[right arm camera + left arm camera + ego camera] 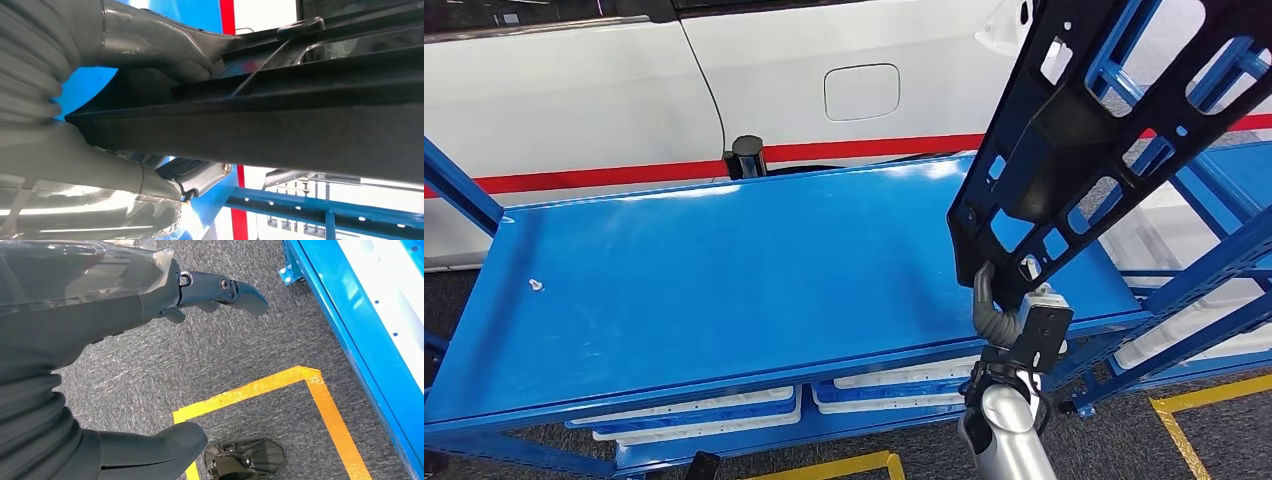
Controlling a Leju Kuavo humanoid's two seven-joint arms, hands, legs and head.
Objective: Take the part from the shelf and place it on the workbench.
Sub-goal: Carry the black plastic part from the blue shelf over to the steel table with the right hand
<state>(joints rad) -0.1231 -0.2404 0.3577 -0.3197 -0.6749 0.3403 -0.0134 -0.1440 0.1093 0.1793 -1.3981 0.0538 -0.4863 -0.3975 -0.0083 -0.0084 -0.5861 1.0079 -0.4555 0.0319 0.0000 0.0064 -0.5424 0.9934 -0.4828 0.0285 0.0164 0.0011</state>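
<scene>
Right hand [996, 300] had the part [1084, 130] clamped by its near bottom edge, fingers [984, 292] hooked over the rim; in the right wrist view the thumb [165, 45] and fingers [125, 172] sandwiched the edge. Grip sat at one end only, rest of the part stuck up and away to the far right, tilted, held in the air above the right end of the worktop [724, 270]. Not touching the surface as far as I could tell.

Left hand [210, 295] hung by the floor [240, 355], released, fingers apart, holding nothing. Yellow tape [320, 390] on the floor below it.

Risks, my read:
- Long lever off an end grip: part could rotate or slip in the hand during lowering.
- Top of the part overlapped the blue rack frame [1224, 250] on the right in the head view; depth unclear, but a swing that way could snag it.
- If set down on its edge at this tilt it could tip flat with a bang, or slide off the near right edge of the worktop.
- White car body [824, 60] stood just behind the worktop; an overshoot on the far side could hit it.

Part looked like a black flat panel, likely moulded plastic, matte, with many rectangular cut-outs and a raised solid block mid-way. Stiff-looking, long, narrow. A small white scrap [535, 285] lay on the left of the worktop.
</scene>
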